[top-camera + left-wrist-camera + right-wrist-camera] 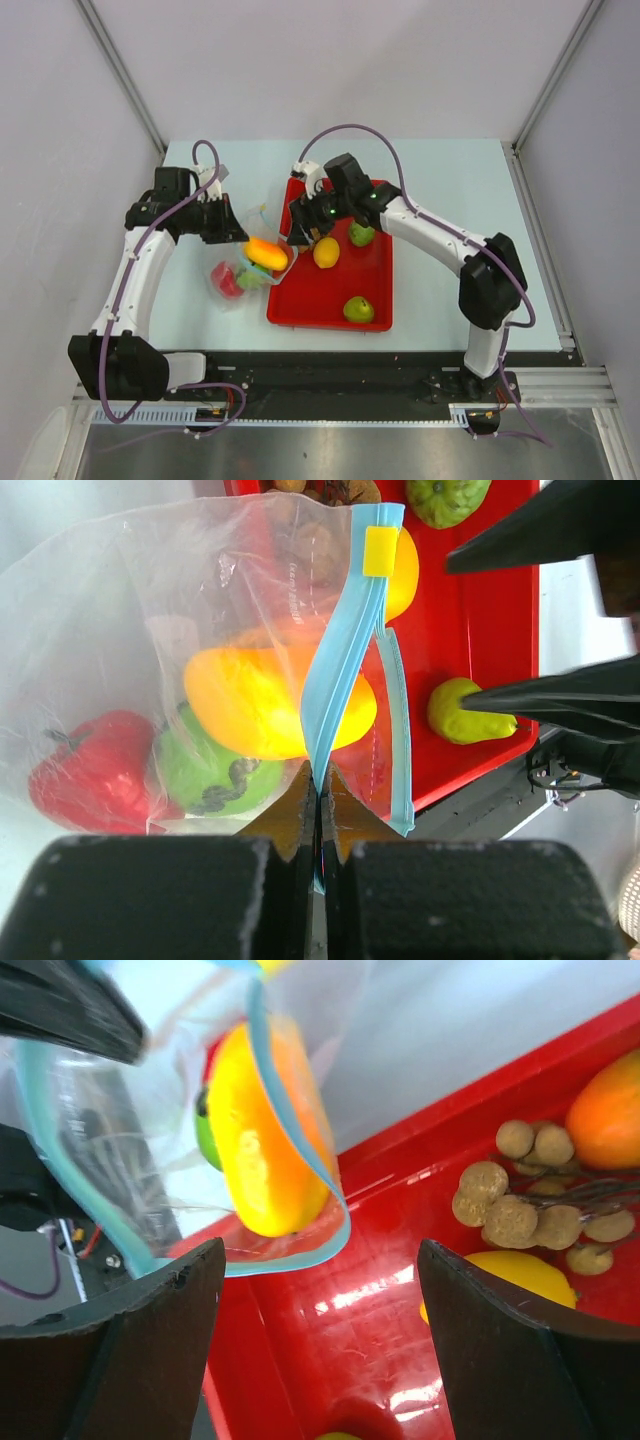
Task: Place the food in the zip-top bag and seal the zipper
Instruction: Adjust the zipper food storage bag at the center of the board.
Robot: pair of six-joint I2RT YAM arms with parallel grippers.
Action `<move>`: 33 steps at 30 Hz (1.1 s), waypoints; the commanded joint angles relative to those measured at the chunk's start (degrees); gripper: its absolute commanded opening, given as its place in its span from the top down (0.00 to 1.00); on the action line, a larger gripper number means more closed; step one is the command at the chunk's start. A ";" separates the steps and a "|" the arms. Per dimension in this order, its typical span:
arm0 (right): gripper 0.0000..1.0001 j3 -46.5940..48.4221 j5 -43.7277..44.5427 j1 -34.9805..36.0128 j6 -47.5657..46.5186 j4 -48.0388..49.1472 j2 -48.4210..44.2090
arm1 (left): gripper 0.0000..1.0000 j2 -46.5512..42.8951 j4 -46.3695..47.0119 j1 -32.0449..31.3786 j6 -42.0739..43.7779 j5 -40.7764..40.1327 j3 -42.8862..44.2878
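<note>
The clear zip-top bag [240, 268] lies left of the red tray, its mouth over the tray's left edge. It holds an orange-yellow mango [268, 253], a red piece [227, 280] and a green fruit [252, 281]. My left gripper [236, 231] is shut on the light-blue zipper [340, 660], pinching the strip at my left gripper's tips [318, 785]. My right gripper [298, 233] is open and empty over the tray beside the bag's mouth [300, 1250], jaws wide apart around my right gripper's midpoint [320, 1300]. A lemon [326, 252], two green fruits [361, 234] [358, 309], brown nuts [525, 1195] and another mango [608, 1110] lie in the tray.
The red tray [300, 312] stands mid-table, its left rim under the bag's mouth. A yellow slider tab [380, 552] sits on the zipper's far end. My right gripper's black fingers [560, 525] show at the right of the left wrist view. Grey walls enclose the table.
</note>
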 commanded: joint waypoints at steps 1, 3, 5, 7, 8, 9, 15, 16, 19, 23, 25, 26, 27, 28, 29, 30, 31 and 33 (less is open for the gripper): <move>0.18 -0.88 1.13 0.67 -1.71 1.05 3.59 | 0.97 -0.97 0.77 -0.08 0.33 2.05 0.71; 0.21 -0.80 -0.36 0.85 -1.54 1.58 5.09 | 0.97 -0.88 0.24 -0.08 0.77 1.96 0.63; 0.24 -0.71 -1.59 1.20 -1.53 1.49 6.06 | 0.97 -0.79 0.15 -0.08 0.77 2.05 0.54; 0.36 -0.71 -2.39 1.64 -1.53 1.58 6.85 | 0.97 -0.97 -0.03 -0.08 0.86 2.05 0.45; 0.40 -0.71 -2.74 1.73 -1.45 1.67 7.03 | 0.96 -0.97 -0.12 -0.08 0.86 1.96 0.45; 0.54 -0.62 -3.09 1.73 -1.27 1.75 7.29 | 0.96 -1.06 -0.38 -0.08 1.03 1.61 0.54; 1.00 -0.62 -7.65 1.03 3.38 4.12 4.92 | 0.74 -1.58 -3.97 -0.08 3.31 -2.78 1.33; 1.00 -0.79 -8.45 1.03 5.65 5.43 3.79 | 0.67 -1.67 -4.42 -0.08 3.58 -4.44 1.33; 1.00 -1.24 -10.64 1.64 7.87 7.46 2.29 | 0.54 -2.64 -6.00 -0.08 4.99 -7.08 0.63; 1.00 -0.97 -11.18 2.96 9.62 8.35 1.49 | 0.44 -3.78 -7.76 -0.08 5.87 -10.08 -0.16; 1.00 -0.80 -11.18 3.31 10.15 8.78 1.41 | 0.44 -4.22 -8.64 -0.08 7.36 -11.22 -0.25; 1.00 -0.71 -11.44 3.40 10.50 9.05 1.40 | 0.44 -4.39 -9.16 -0.08 7.71 -12.44 -0.25; 1.00 -0.19 -11.35 3.31 11.20 9.14 1.32 | 0.45 -5.44 -9.34 -0.08 7.45 -13.06 -0.08; 1.00 -0.01 -11.44 3.31 11.65 9.31 1.40 | 0.45 -6.15 -9.43 -0.17 7.62 -13.59 0.10; 1.00 0.17 -11.44 3.31 12.00 9.31 1.32 | 0.47 -6.76 -9.69 -0.17 8.23 -14.03 0.71; 1.00 0.43 -11.44 3.40 12.87 9.92 1.14 | 0.48 -7.55 -10.48 -0.17 8.68 -14.47 1.24; 1.00 0.70 -11.53 3.31 13.49 10.28 1.05 | 0.49 -7.82 -11.01 -0.17 9.55 -15.08 1.76; 1.00 2.36 -12.14 3.31 16.20 11.07 0.88 | 0.54 -7.74 -13.38 -0.17 11.22 -16.58 4.05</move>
